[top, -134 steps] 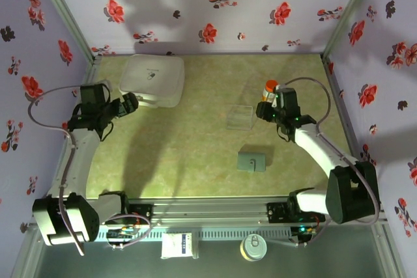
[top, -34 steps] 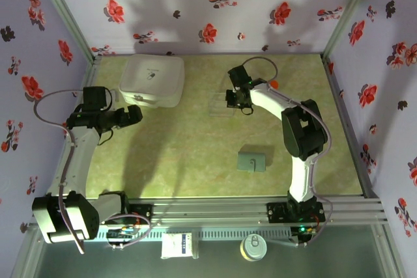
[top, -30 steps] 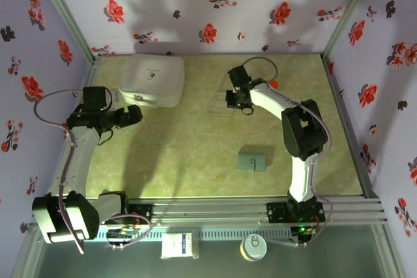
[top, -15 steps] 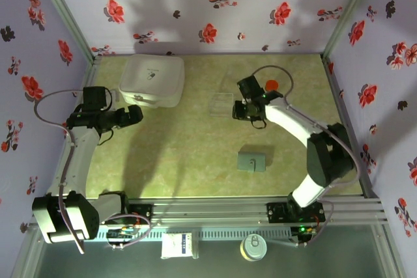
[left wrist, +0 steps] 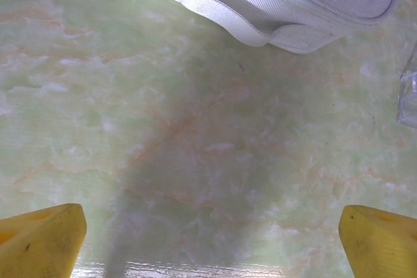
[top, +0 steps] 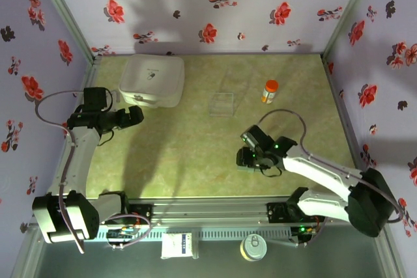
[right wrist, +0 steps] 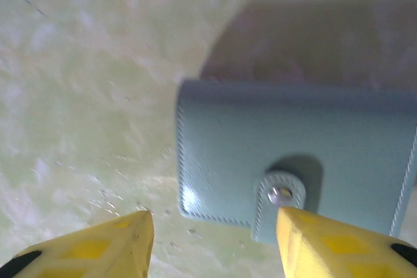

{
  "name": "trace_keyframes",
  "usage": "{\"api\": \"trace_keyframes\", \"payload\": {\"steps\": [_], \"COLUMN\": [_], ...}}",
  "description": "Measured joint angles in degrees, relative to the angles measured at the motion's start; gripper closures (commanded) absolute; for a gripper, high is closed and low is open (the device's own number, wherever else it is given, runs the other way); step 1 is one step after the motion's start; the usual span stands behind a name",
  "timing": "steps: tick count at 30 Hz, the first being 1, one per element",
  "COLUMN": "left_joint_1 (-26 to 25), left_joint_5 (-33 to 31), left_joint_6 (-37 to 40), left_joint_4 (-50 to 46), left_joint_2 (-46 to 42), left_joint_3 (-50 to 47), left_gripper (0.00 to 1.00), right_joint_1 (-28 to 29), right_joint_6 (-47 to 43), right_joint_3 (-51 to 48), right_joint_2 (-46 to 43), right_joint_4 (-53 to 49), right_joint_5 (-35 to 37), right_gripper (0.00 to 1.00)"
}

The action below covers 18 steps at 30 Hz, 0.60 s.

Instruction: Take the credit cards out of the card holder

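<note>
Card holder (right wrist: 293,154) closed, lying flat beneath right gripper (right wrist: 212,224), jaws apart.

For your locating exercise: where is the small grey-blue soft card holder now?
Right wrist view: the card holder lies closed on the table, just ahead of the right gripper.

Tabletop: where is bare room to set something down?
Bare: the middle, between left gripper, clear box and card holder; also the far-right corner beside the bottle. Crowded: far-left by the white box, and under the right gripper.
</note>
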Motion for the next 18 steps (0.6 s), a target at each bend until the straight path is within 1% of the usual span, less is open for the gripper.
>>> {"api": "trace_keyframes", "payload": {"steps": [3, 7, 12, 16, 18], "left_joint_1": [0.0, 0.1, 0.3, 0.3, 0.4], "left_joint_5": [0.0, 0.0, 0.0, 0.0, 0.0], "left_joint_6": [0.0, 0.0, 0.0, 0.0, 0.0], "left_joint_4": [0.0, 0.0, 0.0, 0.0, 0.0], "left_joint_2": [0.1, 0.4, 0.5, 0.9, 1.1], "left_joint_3": [0.0, 0.0, 0.0, 0.0, 0.0], "left_gripper": [0.0, 0.0, 0.0, 0.0, 0.0], "right_joint_1": [1.4, 2.6, 2.6, 2.6, 2.6], "right_joint_6": [3.8, 6.9, 8.7, 9.1, 9.2], "right_joint_3": [-4.1, -6.6, -8.1, -8.0, -7.5], "right_joint_2": [-2.8, -4.2, -3.8, -1.6, 0.0], "right_joint_4": [0.9, 1.7, 4.1, 5.0, 4.7], "right_joint_5": [-0.9, -1.9, -2.5, -2.3, -1.8], "right_gripper": [0.37, 0.29, 0.21, 0.17, 0.14]}}
